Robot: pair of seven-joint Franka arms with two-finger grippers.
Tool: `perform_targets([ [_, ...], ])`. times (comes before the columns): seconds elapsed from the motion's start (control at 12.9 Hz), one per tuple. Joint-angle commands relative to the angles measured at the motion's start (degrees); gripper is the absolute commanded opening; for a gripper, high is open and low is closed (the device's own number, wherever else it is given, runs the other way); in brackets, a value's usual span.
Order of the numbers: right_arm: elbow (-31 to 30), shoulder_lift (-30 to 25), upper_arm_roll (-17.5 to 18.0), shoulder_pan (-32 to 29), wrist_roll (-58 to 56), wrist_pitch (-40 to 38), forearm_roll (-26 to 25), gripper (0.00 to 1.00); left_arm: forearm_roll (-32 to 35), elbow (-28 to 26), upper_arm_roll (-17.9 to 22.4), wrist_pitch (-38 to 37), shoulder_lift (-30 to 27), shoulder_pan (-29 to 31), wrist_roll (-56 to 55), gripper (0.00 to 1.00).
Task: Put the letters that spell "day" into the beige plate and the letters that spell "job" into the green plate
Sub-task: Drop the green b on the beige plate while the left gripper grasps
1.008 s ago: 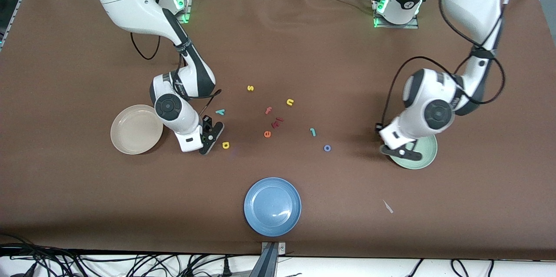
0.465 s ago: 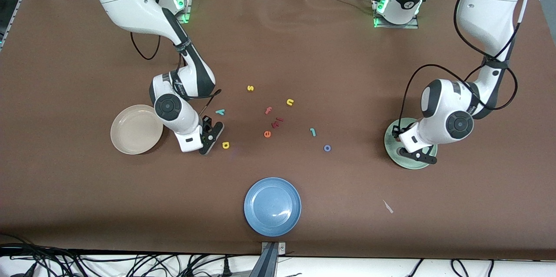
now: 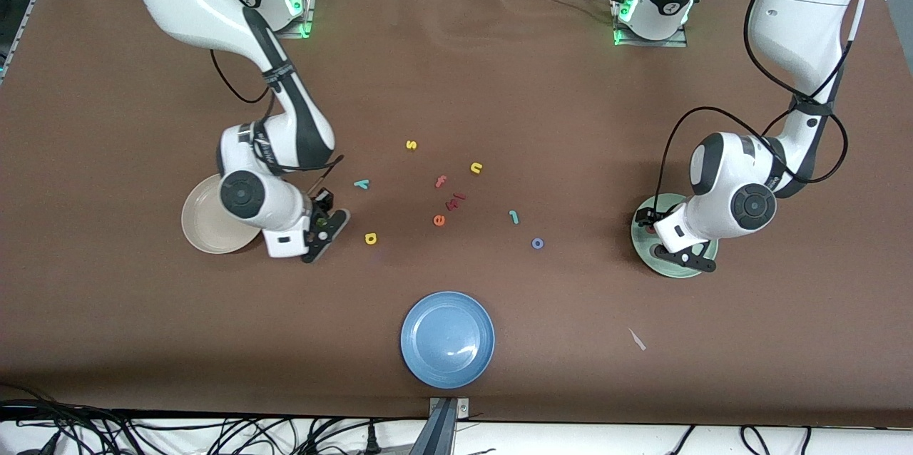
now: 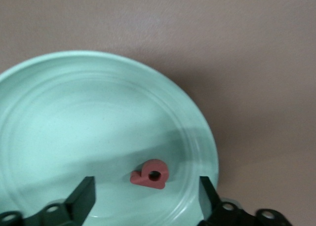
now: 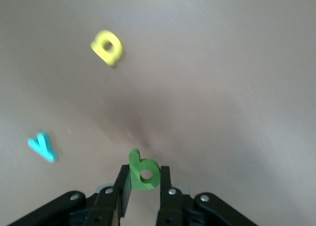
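The salmon b (image 4: 150, 173) lies flat in the green plate (image 3: 670, 273) (image 4: 74, 112). Just over it, my left gripper (image 3: 667, 237) (image 4: 147, 191) stands open, one finger on each side and neither touching it. My right gripper (image 3: 324, 222) (image 5: 144, 172) is shut on the green d (image 5: 139, 169), over bare table between the beige plate (image 3: 203, 223) and the yellow a (image 3: 370, 238) (image 5: 107, 47). The teal y (image 3: 362, 184) (image 5: 42, 147) lies on the table, farther from the front camera than the a. The teal j (image 3: 513, 217) and blue o (image 3: 537, 243) lie mid-table toward the green plate.
Loose in the middle of the table are a yellow s (image 3: 411, 145), a yellow n (image 3: 476, 167), a salmon f (image 3: 441, 182), an orange e (image 3: 439, 220) and a dark red piece (image 3: 455, 201). A blue plate (image 3: 447, 339) sits near the front edge.
My left gripper moved farther over the green plate and opened; the b now lies in it. My right gripper carried the green d toward the beige plate.
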Motion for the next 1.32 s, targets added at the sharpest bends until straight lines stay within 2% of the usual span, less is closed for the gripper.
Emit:
perform_targets([
  [0.0,-0.97,-3.64,-2.68,-0.42,4.01,-5.31,0.94,0.00,0.15,1.29,-3.62,-2.93,-3.17,-0.50,-0.11,1.00],
  [0.23,-2.90,-5.41,-9.17,-0.42,4.19,-7.96,1.02,0.00,0.15,4.36,-7.41,-3.11,-2.65,-1.80,-1.08,1.00],
  [0.39,-3.70,-4.36,-12.61,-1.03,6.28,-7.35,1.11,0.00,0.24,8.92,-7.42,-3.20,-0.02,-6.71,-4.57,1.00],
  [0.62,-3.79,-3.13,-12.71,-3.14,13.67,-7.26,1.02,0.00,0.77,15.00,-7.25,-3.29,4.82,-12.96,-13.71,1.00],
  [0.7,-3.79,-2.95,-12.71,-3.41,13.68,-7.17,1.02,0.13,0.77,16.49,-6.99,-3.29,5.79,-14.11,-14.95,1.00],
  [0.78,-3.79,-2.95,-12.71,-3.41,13.86,-7.09,1.02,0.72,0.77,18.16,-6.90,-3.20,6.93,-14.90,-15.40,1.00],
  [0.85,-3.61,-2.95,-12.71,-3.41,14.03,-7.17,1.02,1.00,0.85,19.22,-6.81,-3.11,8.24,-15.43,-15.40,1.00],
  [1.01,-3.35,-3.65,-12.71,-2.80,14.38,-7.87,1.02,1.00,1.29,20.63,-6.63,-2.67,10.53,-16.39,-15.05,1.00],
  [1.24,-3.35,-4.70,-12.18,0.09,23.06,-8.40,1.11,1.00,5.60,20.81,-6.28,-2.24,12.20,-17.28,-15.23,0.99],
])
